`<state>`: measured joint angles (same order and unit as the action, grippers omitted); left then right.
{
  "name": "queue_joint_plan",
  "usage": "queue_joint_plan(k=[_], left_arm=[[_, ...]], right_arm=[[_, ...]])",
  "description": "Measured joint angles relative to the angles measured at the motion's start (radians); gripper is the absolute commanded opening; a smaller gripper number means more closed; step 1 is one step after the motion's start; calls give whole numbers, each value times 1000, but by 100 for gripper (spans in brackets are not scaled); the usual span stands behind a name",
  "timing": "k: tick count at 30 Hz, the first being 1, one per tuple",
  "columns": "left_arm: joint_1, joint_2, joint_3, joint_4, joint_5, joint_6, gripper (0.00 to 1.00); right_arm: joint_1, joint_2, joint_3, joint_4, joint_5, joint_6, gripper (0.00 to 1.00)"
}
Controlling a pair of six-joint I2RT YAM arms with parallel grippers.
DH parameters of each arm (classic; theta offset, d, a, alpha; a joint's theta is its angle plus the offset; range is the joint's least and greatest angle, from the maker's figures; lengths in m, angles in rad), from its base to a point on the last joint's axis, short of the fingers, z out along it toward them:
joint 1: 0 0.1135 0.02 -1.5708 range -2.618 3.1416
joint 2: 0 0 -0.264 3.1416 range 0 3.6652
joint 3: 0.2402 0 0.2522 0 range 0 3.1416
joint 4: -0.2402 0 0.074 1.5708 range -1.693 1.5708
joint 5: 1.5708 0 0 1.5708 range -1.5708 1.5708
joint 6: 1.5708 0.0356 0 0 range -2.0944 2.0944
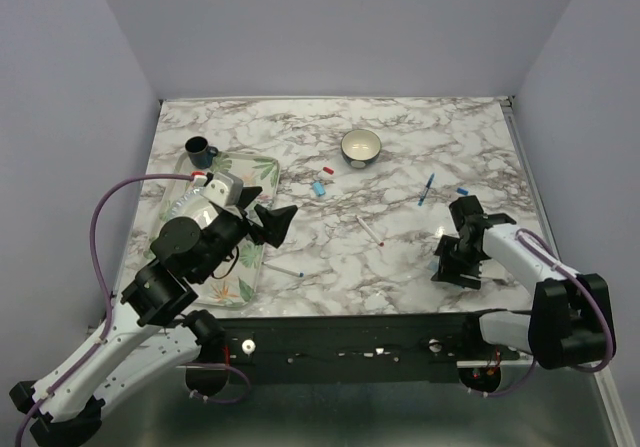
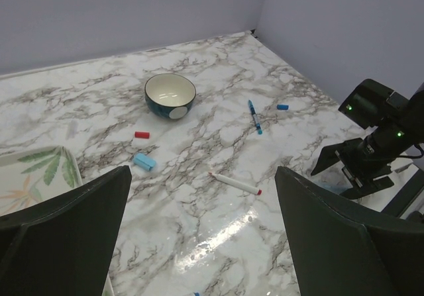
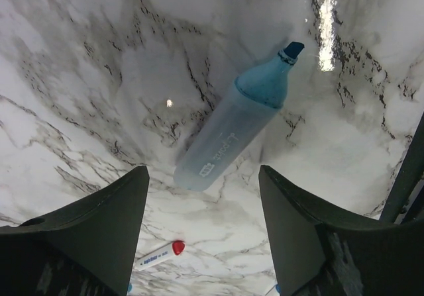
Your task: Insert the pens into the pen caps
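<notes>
Pale blue marker first: it lies flat on the marble with its tip bare and pointing away, right in the gap ahead of the right gripper. That gripper's fingers stand wide apart and hold nothing, so no grip yet.

Over to the left gripper: fingers spread too, empty, hovering above the table. Straight out beyond its fingertips lies the white pen with the red tip, uncapped. Further out is the dark blue pen, with the blue cap near it but apart. Off towards its left finger sit the light blue cap and the red cap, both loose, with the bowl beyond them. A white pen with a blue tip lies close below that gripper.

So the score: no pen is seen in a cap and every visible cap lies on its own. The whole job looks to be ahead.

The marble table is glossy, white with grey veins, and throws back lamp glare. A leaf-print tray and a dark mug sit out past the left finger. Plain pale lilac walls close in three sides.
</notes>
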<state>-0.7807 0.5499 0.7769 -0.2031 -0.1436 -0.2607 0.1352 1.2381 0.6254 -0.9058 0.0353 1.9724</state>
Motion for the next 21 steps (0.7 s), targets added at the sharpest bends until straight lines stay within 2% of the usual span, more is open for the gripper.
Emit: queue_joint_plan(k=[18, 20, 21], left_arm=[[0, -1, 0, 0, -1, 0, 99], [0, 1, 0, 0, -1, 0, 99], [0, 3, 0, 0, -1, 0, 99]], right_arm=[[-6, 77, 14, 26, 29, 2, 50], [-6, 78, 14, 31, 29, 2, 37], [-6, 79, 14, 32, 29, 2, 26]])
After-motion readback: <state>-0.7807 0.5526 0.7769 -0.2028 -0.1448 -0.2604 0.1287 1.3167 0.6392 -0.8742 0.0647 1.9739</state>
